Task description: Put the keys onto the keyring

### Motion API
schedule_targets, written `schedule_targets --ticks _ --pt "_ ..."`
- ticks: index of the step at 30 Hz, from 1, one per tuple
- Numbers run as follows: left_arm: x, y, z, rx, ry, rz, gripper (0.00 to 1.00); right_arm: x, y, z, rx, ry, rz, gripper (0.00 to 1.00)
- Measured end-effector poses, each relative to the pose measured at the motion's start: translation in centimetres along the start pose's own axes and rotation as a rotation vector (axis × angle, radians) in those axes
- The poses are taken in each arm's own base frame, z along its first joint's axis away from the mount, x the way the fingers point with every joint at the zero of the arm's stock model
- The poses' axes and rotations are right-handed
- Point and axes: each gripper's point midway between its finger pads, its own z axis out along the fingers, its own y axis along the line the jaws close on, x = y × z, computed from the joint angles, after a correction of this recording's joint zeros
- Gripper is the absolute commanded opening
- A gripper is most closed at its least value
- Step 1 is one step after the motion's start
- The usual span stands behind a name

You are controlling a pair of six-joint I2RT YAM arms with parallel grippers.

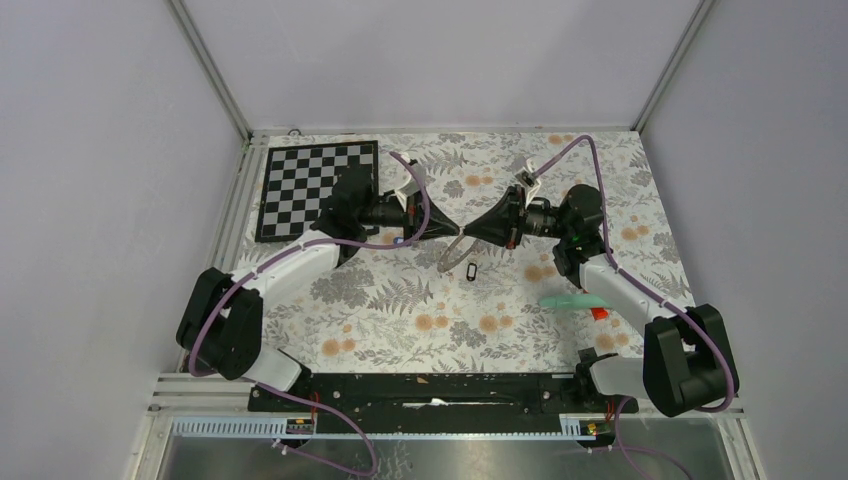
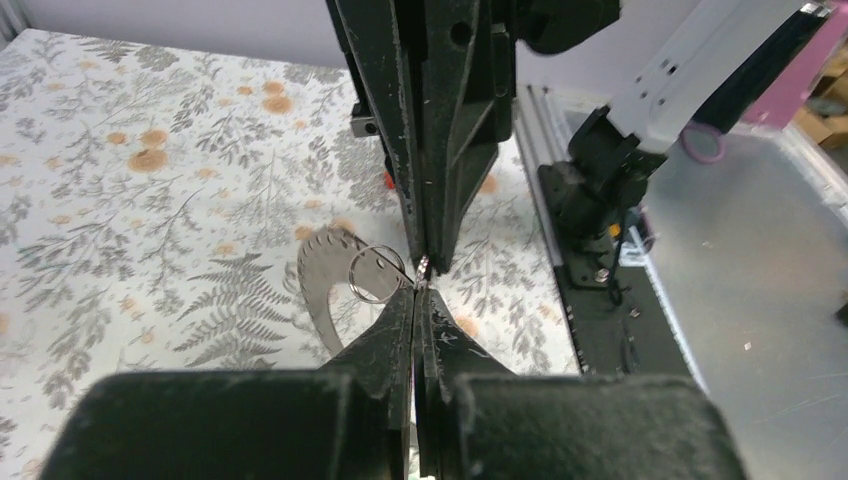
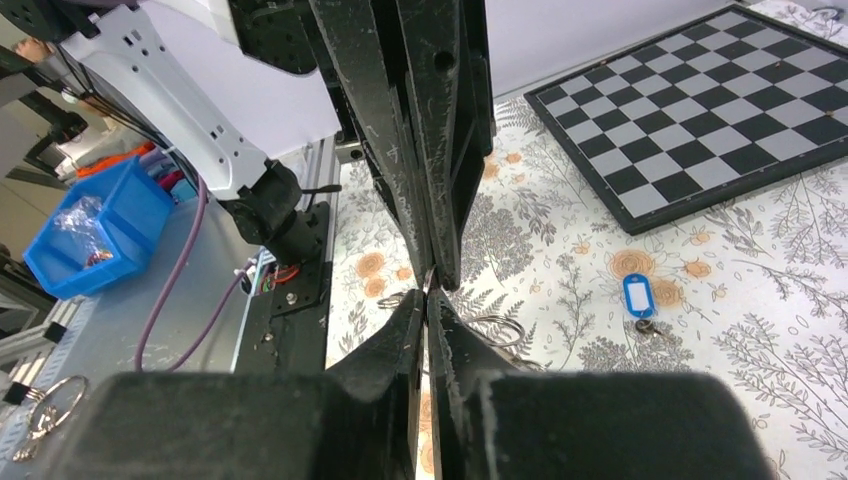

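Flat dark-grey textured keyring hoop [image 2: 316, 290] sits tilted at the meeting tips of left gripper [image 2: 417, 295] and right gripper [image 2: 424, 262], both pinched shut. Can't tell which clamps it. Black-tagged key [image 1: 472, 270] and blue-tagged key [image 3: 637, 296] lie on floral tablecloth [image 1: 400, 310]. Grey walls [image 1: 100, 150] around. Teal stick [image 1: 565, 300] half hidden by the right arm [image 1: 625, 285].
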Motion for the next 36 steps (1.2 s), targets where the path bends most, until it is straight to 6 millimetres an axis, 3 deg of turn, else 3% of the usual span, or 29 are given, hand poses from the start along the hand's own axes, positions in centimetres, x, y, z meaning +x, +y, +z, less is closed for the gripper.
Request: schedule_targets --ticks 5,9,15,21,28,36 --pt "1.1 1.2 0.3 -0.055 0.123 0.067 0.00 1.2 -1.0 -0.6 0.061 0.041 -0.036 0.45" --pt "2.3 1.0 0.5 -0.099 0.255 0.145 0.00 2.4 -1.5 -1.2 0.094 0.092 -0.103 0.53" --pt "3.6 -0.5 0.6 -0.113 0.386 0.214 0.00 3.9 -1.7 -1.7 0.098 0.145 -0.146 0.52" --pt "4.8 -1.0 0.2 -0.122 0.449 0.207 0.00 4.1 -1.6 -1.8 0.092 0.154 -0.159 0.51" --pt "4.2 -0.9 0.1 -0.140 0.455 0.206 0.00 4.1 -0.9 -1.7 0.053 0.155 -0.158 0.49" --pt "4.0 -0.9 0.3 -0.145 0.447 0.187 0.00 4.3 0.0 -1.0 0.012 0.158 -0.165 0.41"
